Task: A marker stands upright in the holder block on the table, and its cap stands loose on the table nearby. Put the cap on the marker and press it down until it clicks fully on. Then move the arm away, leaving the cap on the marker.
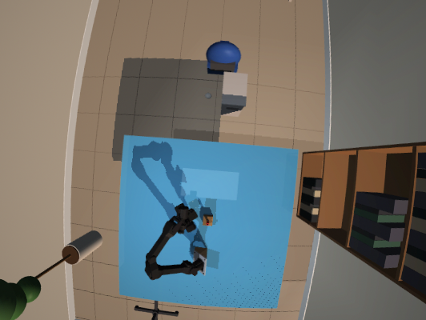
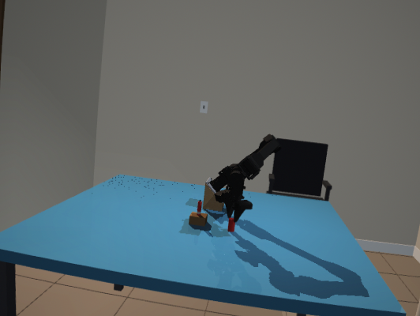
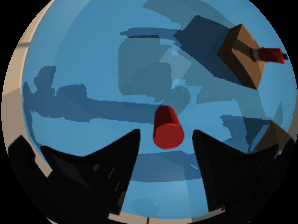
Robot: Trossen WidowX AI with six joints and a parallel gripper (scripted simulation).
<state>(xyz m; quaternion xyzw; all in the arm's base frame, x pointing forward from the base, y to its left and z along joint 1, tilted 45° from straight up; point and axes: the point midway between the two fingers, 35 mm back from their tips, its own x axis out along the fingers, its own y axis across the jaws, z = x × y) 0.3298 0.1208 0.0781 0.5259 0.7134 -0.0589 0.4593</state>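
Note:
The red cap (image 2: 231,226) (image 3: 168,136) stands upright on the table; the arm hides it in the top view. My gripper (image 2: 233,218) (image 3: 167,134) is open, pointing down just above the cap. In the wrist view the cap shows between and slightly beyond the fingertips, with a gap on each side; in the exterior view the tips are at about the height of its top. The marker (image 1: 207,221) (image 2: 199,207) (image 3: 271,55), red with a dark tip, stands upright in the orange-brown holder block (image 1: 210,218) (image 2: 198,220) (image 3: 249,67), to one side of the cap.
The arm's wooden wedge-shaped mount (image 1: 201,251) (image 2: 212,202) (image 3: 272,136) stands on the blue table (image 1: 256,224) (image 2: 118,229) behind the holder in the exterior view. A bookcase (image 1: 336,188) is beyond the table's right edge in the top view.

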